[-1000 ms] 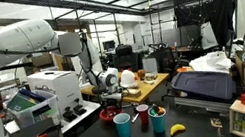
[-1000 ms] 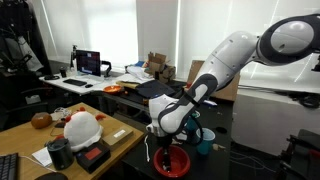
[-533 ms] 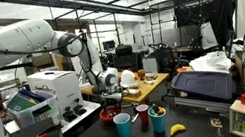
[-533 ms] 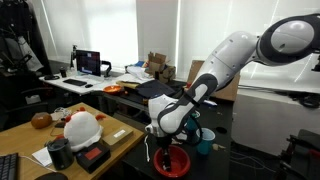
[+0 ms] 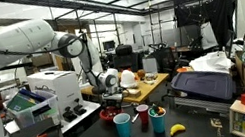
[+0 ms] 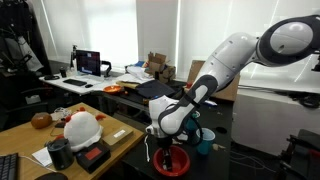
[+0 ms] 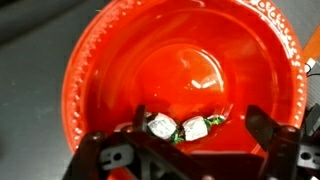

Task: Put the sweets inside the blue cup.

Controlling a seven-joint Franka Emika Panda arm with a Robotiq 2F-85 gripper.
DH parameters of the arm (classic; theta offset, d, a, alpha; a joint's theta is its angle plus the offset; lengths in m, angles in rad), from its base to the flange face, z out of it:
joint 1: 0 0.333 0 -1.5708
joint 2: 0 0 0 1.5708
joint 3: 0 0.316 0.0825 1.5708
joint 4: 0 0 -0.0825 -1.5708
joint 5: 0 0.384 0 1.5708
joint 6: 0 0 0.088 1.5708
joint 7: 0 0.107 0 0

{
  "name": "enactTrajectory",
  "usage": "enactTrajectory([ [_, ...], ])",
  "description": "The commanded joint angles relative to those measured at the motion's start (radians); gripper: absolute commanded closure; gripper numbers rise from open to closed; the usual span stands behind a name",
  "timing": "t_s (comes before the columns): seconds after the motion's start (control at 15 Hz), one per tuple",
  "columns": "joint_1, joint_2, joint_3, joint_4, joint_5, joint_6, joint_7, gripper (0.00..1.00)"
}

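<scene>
Wrapped sweets (image 7: 162,125) on red plate (image 7: 120,60); blue cup (image 5: 124,127) upright nearby

Your arm (image 5: 26,37) comes in from 9 o'clock and bends down toward frame centre. Blue cup (image 5: 124,127) stands upright on dark table (image 5: 200,131). Red cup (image 5: 143,115) just beside it at 2 o'clock. Banana (image 5: 177,128) at red cup's 4 o'clock. Red plate (image 5: 110,112) at blue cup's 11 o'clock. White machine (image 5: 50,91) at plate's 10 o'clock.

Red plate (image 7: 120,60) top cut off, btm hidden by end effector (image 7: 178,130), blue cup (image 6: 204,141) pt. hidden behind arm (image 6: 225,65)
</scene>
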Motion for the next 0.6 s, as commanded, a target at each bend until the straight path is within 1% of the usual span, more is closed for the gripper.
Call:
enactTrajectory([
  [0.0, -0.005, 0.013, 0.002, 0.023, -0.004, 0.003, -0.031, 0.12],
  [0.07, -0.006, 0.013, 0.001, 0.021, -0.005, 0.006, -0.035, 0.26],
  [0.13, -0.007, 0.01, -0.001, 0.015, -0.005, 0.011, -0.034, 0.32],
  [0.2, -0.01, 0.01, -0.001, 0.011, -0.003, 0.012, -0.033, 0.42],
  [0.33, -0.016, 0.01, 0.001, 0.004, 0.0, 0.013, -0.033, 0.56],
  [0.53, -0.026, 0.002, 0.003, -0.008, 0.003, 0.019, -0.031, 0.8],
])
